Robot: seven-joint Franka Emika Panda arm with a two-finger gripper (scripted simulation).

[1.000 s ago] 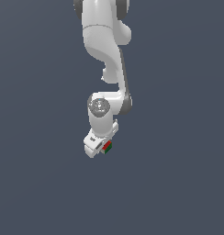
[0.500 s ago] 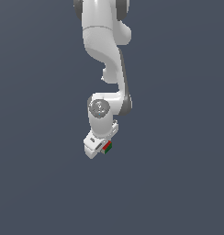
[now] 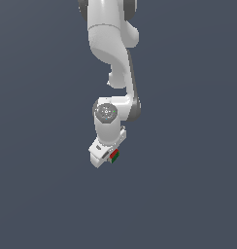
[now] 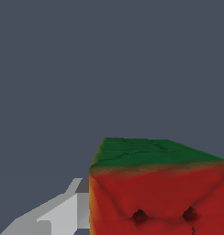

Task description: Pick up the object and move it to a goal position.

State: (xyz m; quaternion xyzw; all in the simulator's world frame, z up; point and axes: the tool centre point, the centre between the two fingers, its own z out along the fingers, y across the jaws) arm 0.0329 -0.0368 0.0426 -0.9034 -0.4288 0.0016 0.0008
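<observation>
I am seeing the arm hanging down from the top of the exterior view against a plain grey-blue backdrop, its white links bending toward the wrist joint near the middle of the frame. Below that joint the gripper is pointing downward and a little toward the exterior view's right. The cube is sitting at the gripper's tip, touching it, showing red and green. In the wrist view the cube is filling the near corner: green face above, red face below with two dark marks. One light grey finger is pressing against its side. I am reading the gripper as pinching the cube; the second finger is out of sight.
</observation>
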